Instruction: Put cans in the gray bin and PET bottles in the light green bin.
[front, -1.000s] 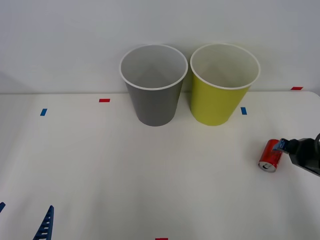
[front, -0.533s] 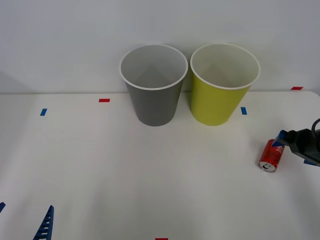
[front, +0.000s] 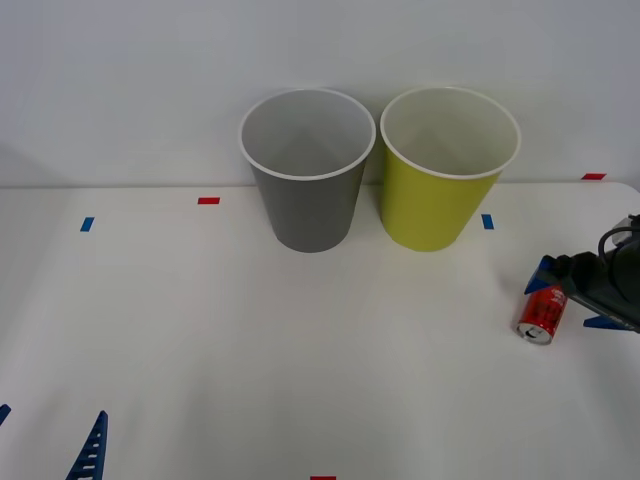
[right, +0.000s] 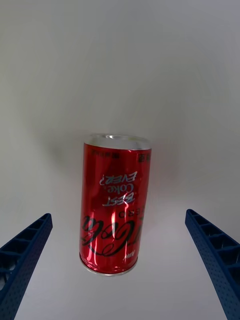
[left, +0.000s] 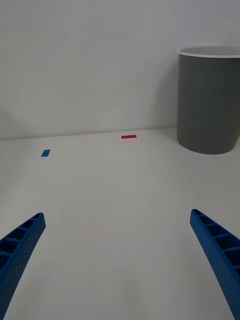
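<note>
Risk of rolling: small red drink can lies sideways near the bench's right edge, right gripper jaws wide astride, untouched.

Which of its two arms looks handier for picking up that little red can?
The right. Its right gripper is already over the red can, open fingers either side. The left gripper waits open at the table's opposite near corner.

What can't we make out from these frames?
- Red can: front view, its far end is covered by the right gripper.
- Gray bin and light green bin: bottoms hidden by their own walls.
- Left gripper: front view, cut off by the bottom edge.
</note>
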